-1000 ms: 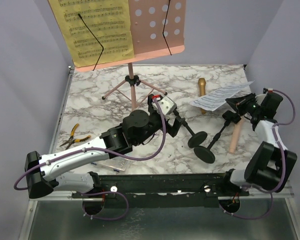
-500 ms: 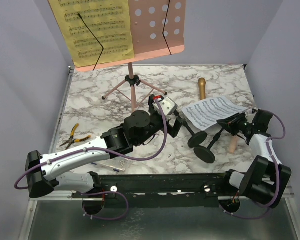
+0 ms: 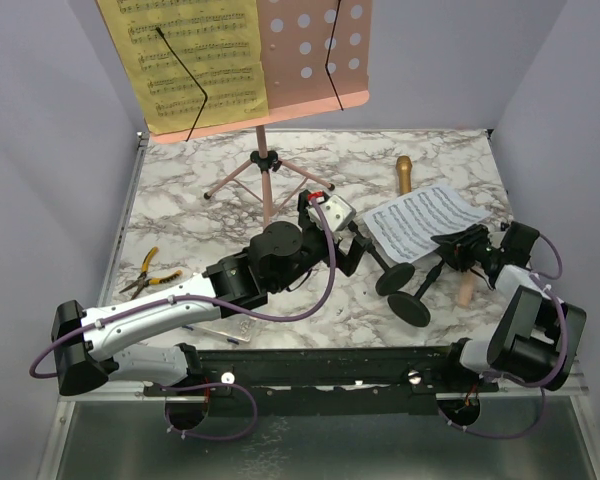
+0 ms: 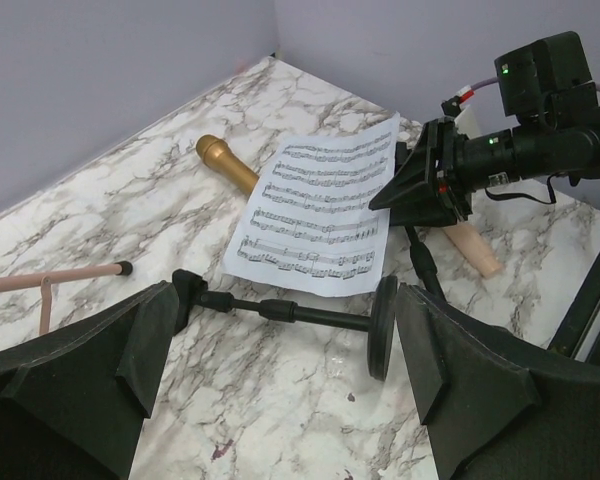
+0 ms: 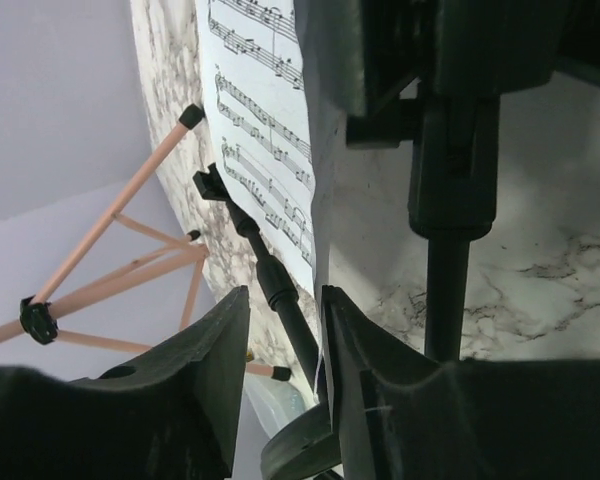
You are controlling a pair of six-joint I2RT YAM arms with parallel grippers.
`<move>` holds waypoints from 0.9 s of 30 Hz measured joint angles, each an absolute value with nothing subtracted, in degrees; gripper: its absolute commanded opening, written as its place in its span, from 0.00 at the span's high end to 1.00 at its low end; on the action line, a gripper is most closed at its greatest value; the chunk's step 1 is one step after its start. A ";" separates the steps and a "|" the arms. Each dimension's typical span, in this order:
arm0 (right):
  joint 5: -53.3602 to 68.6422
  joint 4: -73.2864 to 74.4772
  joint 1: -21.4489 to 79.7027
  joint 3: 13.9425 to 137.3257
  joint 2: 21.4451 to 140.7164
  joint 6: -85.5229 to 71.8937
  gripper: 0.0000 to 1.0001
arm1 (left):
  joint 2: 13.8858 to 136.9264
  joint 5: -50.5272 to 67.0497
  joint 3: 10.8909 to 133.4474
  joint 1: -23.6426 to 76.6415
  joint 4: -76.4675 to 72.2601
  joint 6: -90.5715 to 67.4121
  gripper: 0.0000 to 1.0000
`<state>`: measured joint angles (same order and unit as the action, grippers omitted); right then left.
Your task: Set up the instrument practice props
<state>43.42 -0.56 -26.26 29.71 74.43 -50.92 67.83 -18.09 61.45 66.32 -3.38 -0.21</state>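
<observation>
Since the white sheet-music page [image 3: 420, 222] lies on the table [image 3: 200, 200] with its edge between the slightly parted jaws of the right gripper [image 3: 448, 244], we should pinch squarely before lifting toward the pink music rack [image 3: 310, 60]. Our left gripper [image 4: 287, 340], spread wide over a toppled mic holder [image 4: 383, 327], must not snag it.

Top view: pink music rack [image 3: 310, 60] and yellow page [image 3: 195, 65] run off the upper edge; the pink microphone [image 3: 466, 291] lies largely hidden under the right gripper [image 3: 444, 244], which perhaps covers the white page [image 3: 420, 220] at one corner.
</observation>
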 measured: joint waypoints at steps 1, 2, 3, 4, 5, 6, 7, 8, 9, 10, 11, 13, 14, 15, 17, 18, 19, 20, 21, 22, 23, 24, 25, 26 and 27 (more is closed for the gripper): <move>43.40 -1.30 -26.26 29.71 75.29 -51.20 0.55 | 67.83 -18.11 61.45 66.39 -3.38 -0.23 0.03; 43.40 -1.98 -26.26 29.71 76.20 -51.44 0.52 | 67.83 -18.11 61.45 66.43 -3.38 -0.21 0.03; 43.38 -2.11 -26.26 29.71 76.64 -51.62 0.48 | 67.83 -18.13 61.45 66.50 -3.38 -0.23 0.03; 43.27 -2.00 -26.26 29.74 76.99 -51.64 0.44 | 67.85 -18.24 61.45 66.50 -3.38 -0.21 0.03; 43.00 -1.80 -26.26 29.78 77.17 -51.57 0.43 | 67.88 -18.31 61.45 66.50 -3.38 -0.21 0.03; 42.65 -1.08 -26.26 30.11 77.28 -51.44 0.42 | 67.94 -18.46 61.45 66.50 -3.38 -0.21 0.03; 42.11 0.03 -26.26 30.81 77.38 -51.13 0.42 | 68.03 -18.52 61.45 66.50 -3.38 -0.21 0.03; 41.54 0.64 -26.26 31.51 77.54 -50.87 0.42 | 68.16 -18.52 61.45 66.50 -3.38 -0.21 0.03; 41.12 1.32 -26.26 32.27 77.76 -50.65 0.42 | 68.27 -18.52 61.45 66.50 -3.36 -0.19 0.03; 40.40 2.17 -26.26 33.41 78.24 -50.35 0.42 | 68.40 -18.52 61.45 66.50 -3.36 -0.19 0.03; 39.72 2.83 -26.24 34.41 78.83 -50.04 0.42 | 68.49 -18.52 61.45 66.50 -3.36 -0.19 0.03; 38.20 3.99 -26.00 36.21 80.07 -49.43 0.42 | 68.58 -18.52 61.45 66.50 -3.36 -0.21 0.03; 37.47 4.54 -25.74 36.97 80.77 -49.25 0.42 | 68.58 -18.52 61.45 66.50 -3.36 -0.21 0.03; 36.69 5.06 -25.43 37.60 81.41 -49.08 0.42 | 68.58 -18.52 61.45 66.50 -3.36 -0.19 0.03; 35.59 5.74 -24.45 38.72 82.54 -49.04 0.42 | 68.58 -18.55 61.45 66.50 -3.36 -0.19 0.03; 34.92 5.76 -23.64 39.18 83.09 -49.08 0.42 | 68.58 -18.55 61.45 66.50 -3.36 -0.21 0.03; 34.22 5.69 -22.87 39.55 83.64 -49.19 0.43 | 68.58 -18.55 61.45 66.50 -3.36 -0.19 0.03; 33.39 5.69 -21.82 40.16 84.42 -49.52 0.44 | 68.58 -18.55 61.45 66.50 -3.36 -0.21 0.03; 32.10 5.65 -20.43 41.01 85.36 -49.93 0.44 | 68.58 -18.57 61.45 66.50 -3.36 -0.19 0.03; 30.83 5.48 -18.87 41.82 86.37 -50.48 0.46 | 68.58 -18.59 61.45 66.50 -3.36 -0.19 0.03; 29.89 5.41 -17.56 42.54 87.13 -50.96 0.48 | 68.58 -18.59 61.45 66.50 -3.36 -0.19 0.03; 27.90 5.21 -15.55 43.72 88.29 -51.55 0.52 | 68.58 -18.61 61.45 66.50 -3.36 -0.19 0.03; 26.33 4.82 -14.02 44.84 89.36 -52.12 0.58 | 68.58 -18.61 61.45 66.50 -3.36 -0.19 0.03; 24.97 4.43 -12.93 45.71 90.24 -52.51 0.65 | 68.58 -18.65 61.45 66.50 -3.36 -0.19 0.03; 23.42 4.21 -11.64 46.74 91.11 -52.82 0.76 | 68.58 -18.70 61.45 66.50 -3.36 -0.19 0.03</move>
<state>23.42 4.21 -11.64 46.74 91.11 -52.82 68.58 -18.70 61.45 66.50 -3.36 -0.19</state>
